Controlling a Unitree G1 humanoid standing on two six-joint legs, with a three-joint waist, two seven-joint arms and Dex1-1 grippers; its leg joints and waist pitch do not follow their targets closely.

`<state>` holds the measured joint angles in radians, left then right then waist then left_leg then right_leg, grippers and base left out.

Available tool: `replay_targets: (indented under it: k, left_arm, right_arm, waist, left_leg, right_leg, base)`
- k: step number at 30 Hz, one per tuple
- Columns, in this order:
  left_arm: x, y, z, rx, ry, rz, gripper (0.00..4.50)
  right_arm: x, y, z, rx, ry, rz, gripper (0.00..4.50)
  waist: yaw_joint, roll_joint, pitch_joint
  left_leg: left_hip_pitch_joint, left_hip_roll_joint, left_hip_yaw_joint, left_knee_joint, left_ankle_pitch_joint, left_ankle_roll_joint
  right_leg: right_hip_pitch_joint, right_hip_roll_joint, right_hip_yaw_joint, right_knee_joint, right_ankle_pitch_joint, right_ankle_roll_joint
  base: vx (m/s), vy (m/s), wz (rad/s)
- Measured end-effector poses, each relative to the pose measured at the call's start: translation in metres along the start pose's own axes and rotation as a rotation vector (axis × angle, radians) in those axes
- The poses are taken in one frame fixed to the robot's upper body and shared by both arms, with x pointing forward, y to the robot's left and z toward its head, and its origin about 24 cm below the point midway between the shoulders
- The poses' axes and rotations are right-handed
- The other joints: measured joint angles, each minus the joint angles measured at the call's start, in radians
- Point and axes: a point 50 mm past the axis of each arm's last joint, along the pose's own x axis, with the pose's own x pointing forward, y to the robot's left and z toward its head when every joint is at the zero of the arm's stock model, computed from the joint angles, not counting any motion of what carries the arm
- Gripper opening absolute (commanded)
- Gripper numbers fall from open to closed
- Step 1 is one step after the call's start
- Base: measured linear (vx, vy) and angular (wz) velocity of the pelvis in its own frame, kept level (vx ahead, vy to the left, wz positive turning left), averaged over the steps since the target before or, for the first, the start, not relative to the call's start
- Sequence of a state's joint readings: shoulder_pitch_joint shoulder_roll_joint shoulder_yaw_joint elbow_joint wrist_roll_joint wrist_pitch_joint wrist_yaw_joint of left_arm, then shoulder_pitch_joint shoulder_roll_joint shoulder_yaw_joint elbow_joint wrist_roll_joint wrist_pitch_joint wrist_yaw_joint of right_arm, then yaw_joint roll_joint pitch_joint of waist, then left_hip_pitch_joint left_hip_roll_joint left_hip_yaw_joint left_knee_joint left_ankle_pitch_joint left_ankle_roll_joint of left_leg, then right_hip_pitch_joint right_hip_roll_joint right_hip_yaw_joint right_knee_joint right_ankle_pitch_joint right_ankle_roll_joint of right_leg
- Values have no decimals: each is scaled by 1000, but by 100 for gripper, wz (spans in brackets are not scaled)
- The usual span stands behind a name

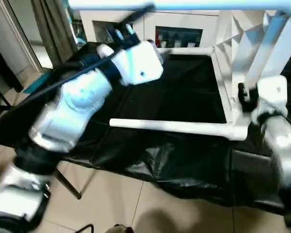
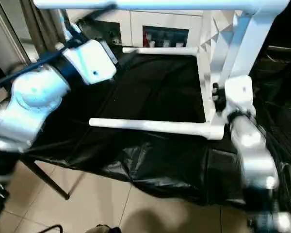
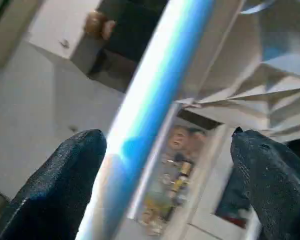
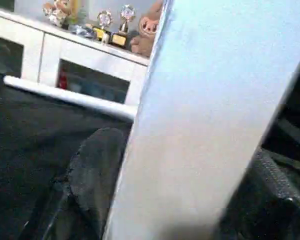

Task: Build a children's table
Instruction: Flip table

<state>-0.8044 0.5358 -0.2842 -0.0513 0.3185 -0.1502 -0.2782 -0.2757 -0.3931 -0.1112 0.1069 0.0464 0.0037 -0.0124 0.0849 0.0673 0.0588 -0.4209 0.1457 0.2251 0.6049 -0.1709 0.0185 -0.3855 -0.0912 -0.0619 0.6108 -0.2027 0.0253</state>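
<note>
Legs jut sideways from the children's table [image 1: 233,92], tipped on its edge on black sheeting [image 1: 174,97]; its top is cut off at the frame's right; left gripper [image 3: 165,185] has fingers wide apart around an upper leg [image 3: 150,100], contact unclear; right gripper [image 4: 180,175] straddles a leg, grip impossible to judge.

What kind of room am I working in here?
Likely a home living room: a white cabinet with glass doors, trophies and soft toys on top, curtains, and a tiled floor.
</note>
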Motion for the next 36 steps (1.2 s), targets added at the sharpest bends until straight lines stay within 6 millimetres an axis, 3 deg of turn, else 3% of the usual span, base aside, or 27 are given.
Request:
replay_targets:
  k: [6,11,17,27,28,36]
  left_arm:
    - [5,10,-1,102,-51,52,450]
    - [8,9,-24,154,39,6,450]
    - [19,13,-36,177,69,34,450]
    - [38,17,-33,165,43,76,450]
    - [39,16,-35,161,47,74,421]
    - [41,12,-38,130,51,57,364]
  right_arm:
    - [-16,-1,13,-17,-149,-21,307]
    - [-31,3,31,-21,-319,6,307]
    - [-46,12,51,32,-461,51,307]
    - [-59,47,43,58,-433,227,307]
    - [-60,49,42,61,-426,239,311]
    - [-63,66,39,123,-388,379,311]
  waist:
    - [0,4,1]
    - [-4,6,3]
    - [-2,7,2]
    - [2,14,2]
    - [2,14,2]
    - [2,17,2]
  left_leg:
    - [1,0,0,0,0,0]
    - [2,0,-1,-2,0,0]
    - [1,0,-1,-2,0,0]
    - [1,0,-2,-2,0,0]
    - [1,0,-2,-2,0,1]
    - [1,0,-2,-2,0,1]
  right_leg:
    - [0,0,0,1,0,0]
    - [-2,0,-1,2,1,-1]
    - [-2,0,-1,1,2,-2]
    - [-1,0,-2,0,2,-2]
    - [-2,0,-2,0,2,-2]
    - [-1,0,-2,1,2,-2]
  base:
    - [0,0,0]
    - [0,0,0]
    - [0,0,0]
    - [0,0,0]
    - [0,0,0]
    - [0,0,0]
